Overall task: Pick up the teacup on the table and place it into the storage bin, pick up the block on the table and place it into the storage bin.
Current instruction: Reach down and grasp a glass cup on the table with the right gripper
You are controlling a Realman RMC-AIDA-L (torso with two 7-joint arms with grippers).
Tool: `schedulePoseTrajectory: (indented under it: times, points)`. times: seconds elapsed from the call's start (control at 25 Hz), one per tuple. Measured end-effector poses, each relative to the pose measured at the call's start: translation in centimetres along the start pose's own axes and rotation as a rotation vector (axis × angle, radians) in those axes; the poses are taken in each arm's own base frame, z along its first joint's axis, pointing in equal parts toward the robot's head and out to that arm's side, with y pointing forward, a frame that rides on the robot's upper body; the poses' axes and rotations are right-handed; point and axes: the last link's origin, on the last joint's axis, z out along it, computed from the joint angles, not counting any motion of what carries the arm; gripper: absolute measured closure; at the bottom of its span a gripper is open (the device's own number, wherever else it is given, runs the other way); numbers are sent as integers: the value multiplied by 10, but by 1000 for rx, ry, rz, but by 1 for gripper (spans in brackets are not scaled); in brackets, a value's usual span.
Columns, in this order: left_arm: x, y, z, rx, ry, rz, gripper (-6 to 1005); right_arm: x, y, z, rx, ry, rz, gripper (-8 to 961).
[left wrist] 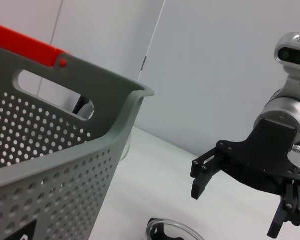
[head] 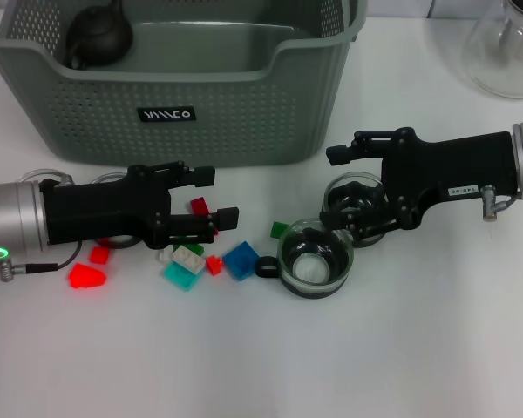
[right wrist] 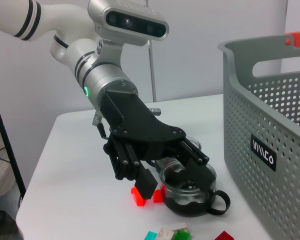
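The grey-green storage bin (head: 209, 113) stands at the back, with a dark teapot (head: 98, 35) inside. Two glass teacups stand at the centre right: one (head: 315, 259) with a black handle, free, and one (head: 357, 202) farther back. My right gripper (head: 342, 193) is open and hovers above the farther cup; it also shows open in the left wrist view (left wrist: 235, 207). My left gripper (head: 213, 197) is open over the blocks, with a red block (head: 199, 206) on the table below it. It shows open in the right wrist view (right wrist: 176, 184).
Loose blocks lie by the left gripper: blue (head: 241, 259), teal (head: 183, 275), white (head: 189, 256), green (head: 279, 229) and red (head: 87, 277). A glass flask (head: 510, 48) stands at the back right. Another glass cup (head: 109, 179) shows behind the left arm.
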Motion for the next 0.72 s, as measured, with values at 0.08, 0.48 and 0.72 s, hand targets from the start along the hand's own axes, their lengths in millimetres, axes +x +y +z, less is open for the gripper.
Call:
schedulePoseTrajectory:
  times: [0.08, 0.48, 0.72]
  points:
    - [0, 0, 0, 0, 0, 0, 171, 0, 0, 0, 1, 0, 0, 16]
    - [0, 1, 0, -4, 2, -2, 170, 1, 0, -1, 3, 2, 1, 28]
    - [-1, 2, 0, -4, 2, -4, 169, 1, 1, -7, -13, 33, 12, 35]
